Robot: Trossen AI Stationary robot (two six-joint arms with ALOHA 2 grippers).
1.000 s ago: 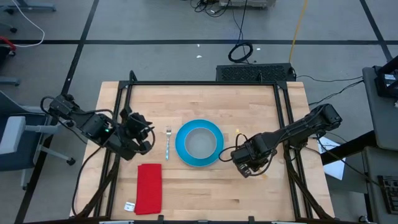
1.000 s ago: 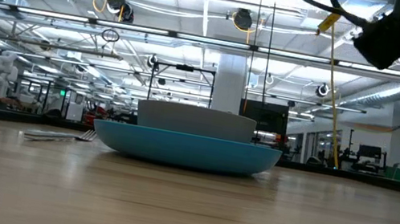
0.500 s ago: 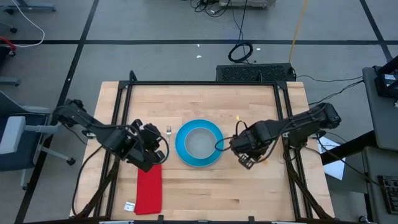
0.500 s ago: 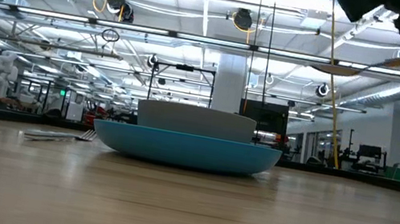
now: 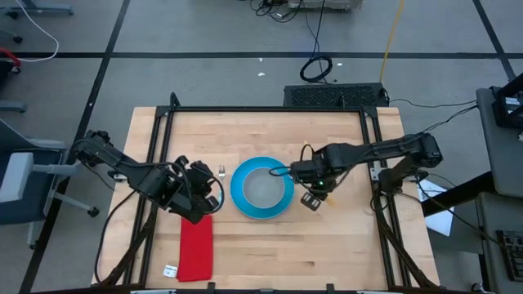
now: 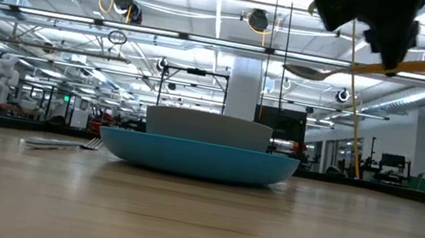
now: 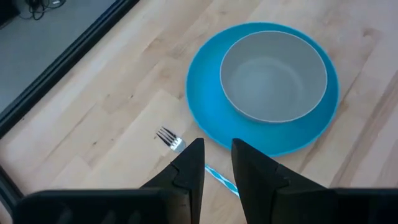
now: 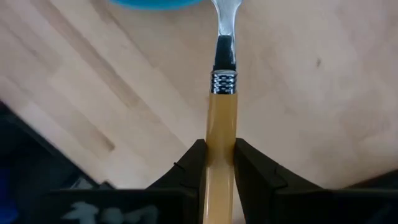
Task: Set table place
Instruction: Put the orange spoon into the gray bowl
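A light-wood table (image 5: pixel 327 245) holds a place setting with a round blue plate (image 5: pixel 239 198) at its middle. A grey bowl (image 5: pixel 262 186) sits on the plate.

The right hand (image 5: pixel 310 194) is clamped on the orange handle of a spoon (image 6: pixel 376 70) – the wrist view shows both fingers pressed against the handle, the metal end pointing toward the plate. A second ago this hand was low beside the plate's right side; it has since lifted and swung in, so it now hangs just off the plate's right rim. In the low view the spoon rides high above the table, roughly level, well above the bowl. My reading is that the spoon has been picked up and is being carried to its spot beside the plate, not yet set down.

The left hand (image 5: pixel 198 189) is just left of the plate. It hovers over the fork (image 7: pixel 169 140), fingers a narrow gap apart and holding nothing.

A red cloth (image 5: pixel 196 247) lies below the left hand, further from the plate.

Hard to make out – the left hand hides most of the fork from above, and in its wrist view only the tines and a short piece of handle show. The spoon's bowl is cut off in the right wrist view.
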